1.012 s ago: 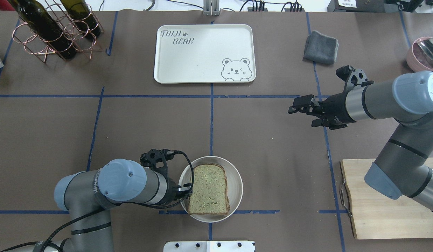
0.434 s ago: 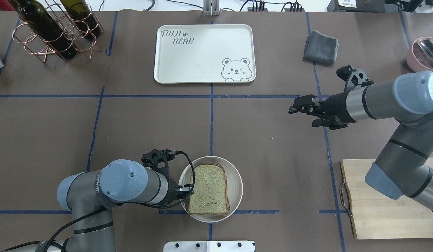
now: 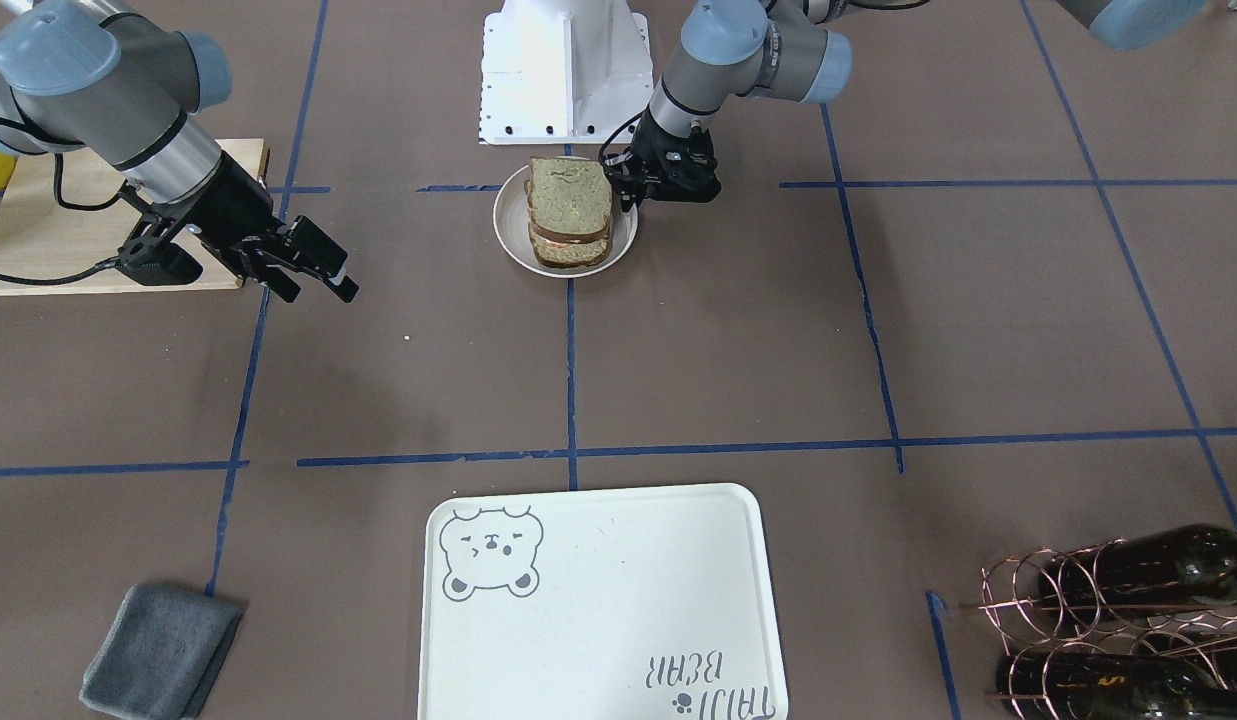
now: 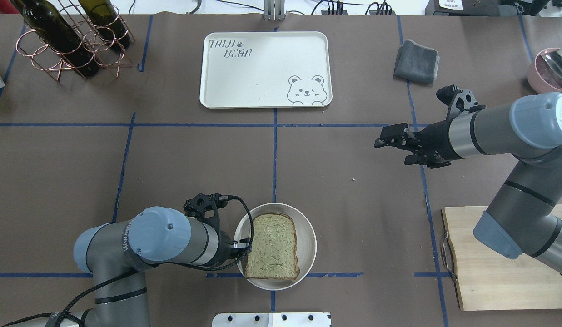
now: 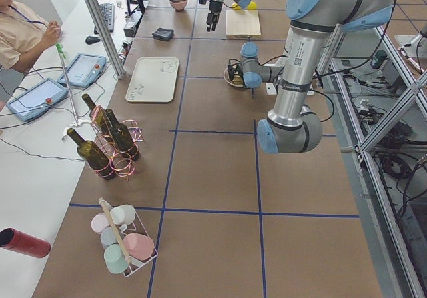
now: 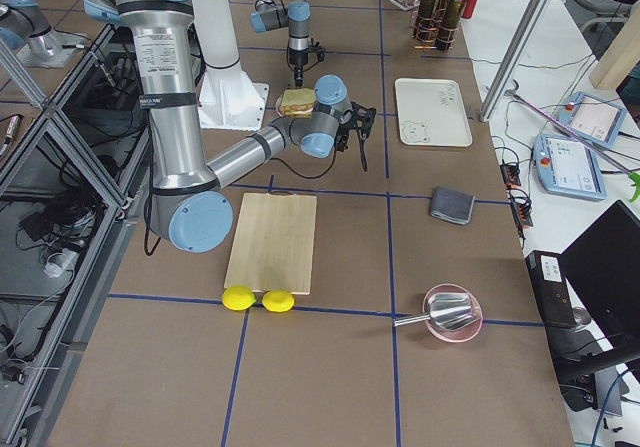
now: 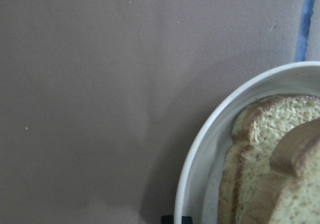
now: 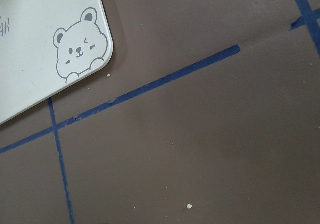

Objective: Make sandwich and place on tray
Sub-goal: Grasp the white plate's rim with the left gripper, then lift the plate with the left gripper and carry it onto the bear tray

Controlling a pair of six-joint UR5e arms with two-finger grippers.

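Note:
The sandwich [image 4: 271,245], two stacked bread slices with brown crust, lies on a small round pale plate [image 4: 308,236] near the table's front. It also shows in the front view [image 3: 570,215] and the left wrist view [image 7: 280,159]. No egg shows. My left gripper [image 4: 242,247] is low at the plate's left rim [image 7: 200,159] and looks shut on it. The cream tray [image 4: 262,68] with the bear drawing lies bare at the far middle. My right gripper [image 4: 383,136] is open and empty, held above the table at the right.
A grey folded cloth [image 4: 416,61] lies right of the tray. A wooden cutting board [image 4: 489,272] is at the near right, with two lemons [image 6: 258,299] by its end. A wire rack with wine bottles [image 4: 72,41] stands far left. A pink bowl [image 4: 549,68] is far right.
The left arm has edged right to the plate's rim, and the plate with the sandwich has shifted slightly right. The right arm has not moved.

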